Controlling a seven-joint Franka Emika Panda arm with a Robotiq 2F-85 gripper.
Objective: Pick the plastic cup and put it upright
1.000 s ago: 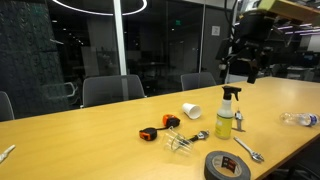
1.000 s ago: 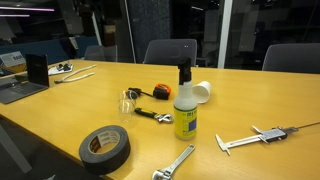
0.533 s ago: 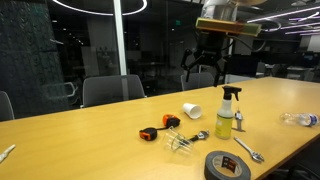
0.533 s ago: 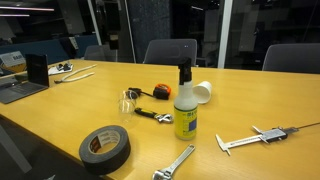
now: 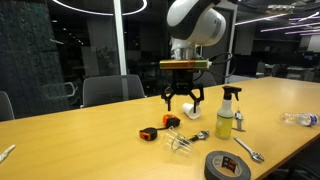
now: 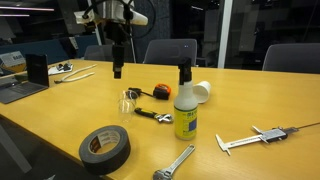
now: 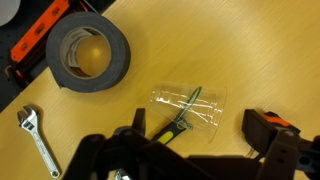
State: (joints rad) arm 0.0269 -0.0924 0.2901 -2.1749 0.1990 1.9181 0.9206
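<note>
The clear ribbed plastic cup (image 5: 182, 146) lies on its side on the wooden table, next to a green and yellow handled tool that shows through it. It also shows in an exterior view (image 6: 128, 101) and in the wrist view (image 7: 190, 107). My gripper (image 5: 182, 98) is open and empty. It hangs well above the table over the cup area, and also appears in an exterior view (image 6: 117, 68). In the wrist view my two fingers (image 7: 198, 128) frame the cup from above without touching it.
A spray bottle (image 5: 227, 110) and a white cup on its side (image 5: 191, 110) stand close by. A black tape roll (image 7: 90, 55), an orange tape measure (image 5: 150, 132), wrenches (image 7: 35, 140) and a caliper (image 6: 255, 138) lie around. A laptop (image 6: 15, 85) is far off.
The arm has swung across from high at the side and come down, so the gripper now hangs over the cup. Nothing on the table has moved.
</note>
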